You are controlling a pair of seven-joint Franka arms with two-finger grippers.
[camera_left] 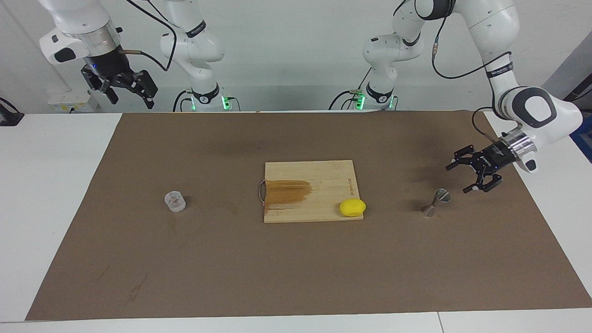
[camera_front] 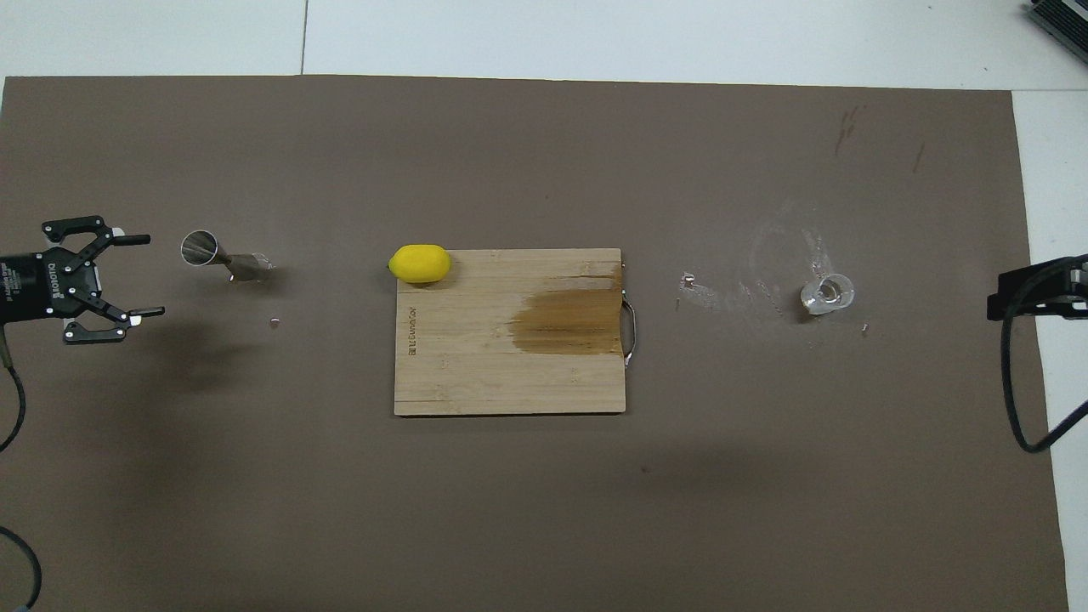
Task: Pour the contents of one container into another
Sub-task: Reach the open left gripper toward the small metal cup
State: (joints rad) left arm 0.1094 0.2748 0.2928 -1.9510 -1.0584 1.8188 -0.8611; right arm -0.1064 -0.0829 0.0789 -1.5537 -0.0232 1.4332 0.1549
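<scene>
The clear glass cup [camera_left: 175, 201] [camera_front: 827, 294] stands on the brown mat toward the right arm's end of the table. The metal jigger [camera_left: 434, 202] [camera_front: 223, 257] stands on the mat toward the left arm's end. My left gripper [camera_left: 458, 179] [camera_front: 151, 276] hangs low over the mat just beside the jigger. It lies level, its open fingers point at the jigger, and a small gap separates them from it. My right gripper [camera_left: 132, 99] waits open, high over the table's edge at the right arm's end, holding nothing.
A wooden cutting board [camera_left: 309, 175] [camera_front: 476, 374] with a dark wet patch lies mid-mat between cup and jigger. A yellow lemon [camera_left: 352, 207] [camera_front: 420, 263] sits on the board's corner nearest the jigger. Pale smears [camera_front: 765, 289] mark the mat around the cup.
</scene>
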